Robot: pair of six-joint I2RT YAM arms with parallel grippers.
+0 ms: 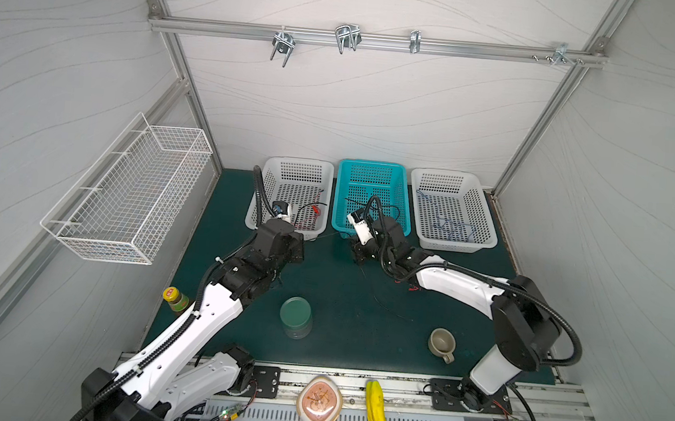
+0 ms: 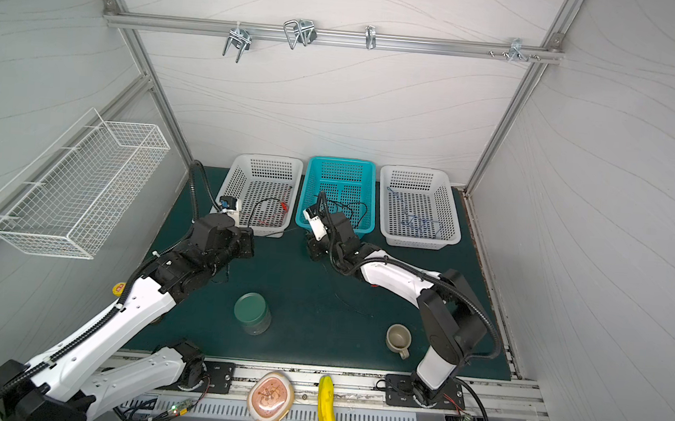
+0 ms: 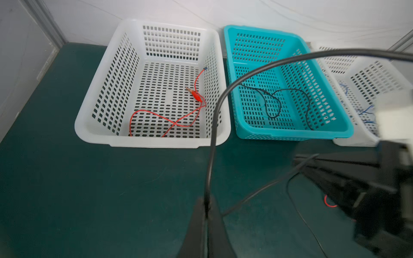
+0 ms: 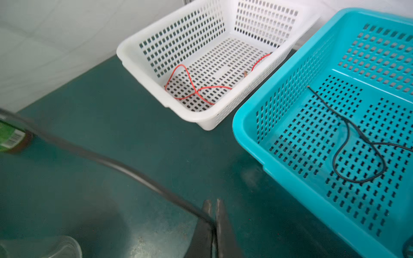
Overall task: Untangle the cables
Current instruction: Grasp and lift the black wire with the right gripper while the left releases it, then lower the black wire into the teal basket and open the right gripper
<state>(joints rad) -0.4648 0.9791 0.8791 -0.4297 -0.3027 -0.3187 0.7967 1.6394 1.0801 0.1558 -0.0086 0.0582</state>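
Mat [image 1: 336, 344], dark green, carries the baskets. Along its far edge 3 baskets side by side serve as sorting bins, 1 colour each: left white basket [image 3: 152, 143] w/ red cable [image 3: 178, 120], teal basket [image 3: 290, 134] w/ coiled black cable [image 3: 277, 105], right white basket [image 1: 453, 246] w/ blue cable [image 1: 451, 225], so those 3 look done. Both arms reach to the mat just in front of the baskets. Left gripper [image 3: 206, 210] is clamped on a second black cable [image 3: 214, 125], which arcs up past the left basket's corner. Right gripper [image 4: 213, 213] is pinched tight on a black strand [image 4: 134, 172], prob. the same cable, so the 2 can pull apart & tease it free. Rest of tangle, thin black wire [image 1: 382, 303] + red loop [image 3: 329, 204], lies on the mat by the right arm, yet to be sorted.
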